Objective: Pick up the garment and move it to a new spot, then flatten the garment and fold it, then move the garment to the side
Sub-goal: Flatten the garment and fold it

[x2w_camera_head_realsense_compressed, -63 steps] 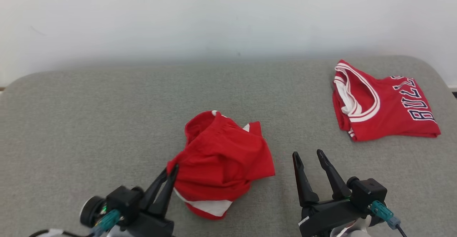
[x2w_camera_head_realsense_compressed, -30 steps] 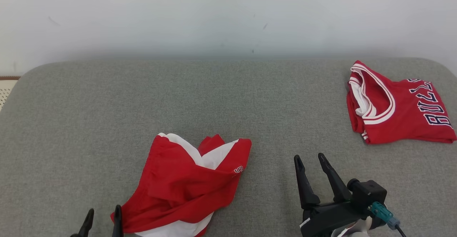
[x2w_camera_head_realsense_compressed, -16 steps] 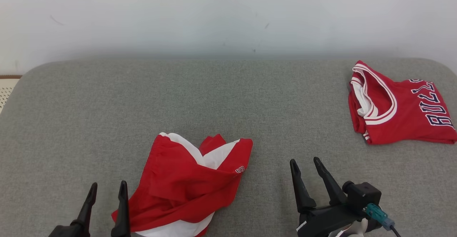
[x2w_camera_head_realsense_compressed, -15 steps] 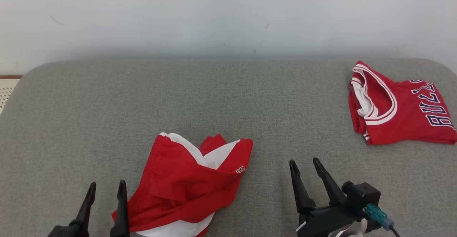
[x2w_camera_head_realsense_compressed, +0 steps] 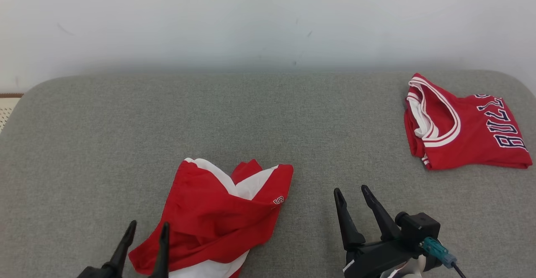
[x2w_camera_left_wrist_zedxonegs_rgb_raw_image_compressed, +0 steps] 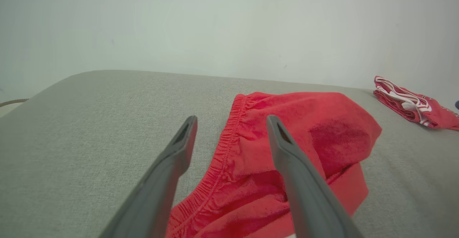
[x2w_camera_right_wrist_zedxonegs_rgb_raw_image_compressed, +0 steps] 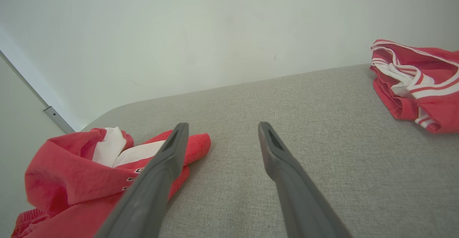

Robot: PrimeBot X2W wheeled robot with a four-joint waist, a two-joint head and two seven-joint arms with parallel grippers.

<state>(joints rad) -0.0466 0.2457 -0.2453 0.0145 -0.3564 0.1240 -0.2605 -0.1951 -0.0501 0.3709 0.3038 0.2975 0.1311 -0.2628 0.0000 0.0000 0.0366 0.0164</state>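
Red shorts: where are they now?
Head view: the red shorts lie crumpled at the front of the grey cushion, left of centre, by the open left jaws; the folded jersey sits far right.

shorts (x2w_camera_head_realsense_compressed: 222,215) lie front centre-left on the cushion (x2w_camera_head_realsense_compressed: 268,114), jersey (x2w_camera_head_realsense_compressed: 465,131) at back right, well apart. left gripper (x2w_camera_head_realsense_compressed: 149,223) over the shorts' near left edge, right gripper (x2w_camera_head_realsense_compressed: 350,189) right of them. wall (x2w_camera_head_realsense_compressed: 268,18) behind.

Grey fabric-covered surface (x2w_camera_head_realsense_compressed: 268,114), far corners rounded: crumpled red-and-white shorts (x2w_camera_head_realsense_compressed: 217,219) lie near the front, left of centre; folded red jersey (x2w_camera_head_realsense_compressed: 465,131), white-trimmed, lies well apart at far right.
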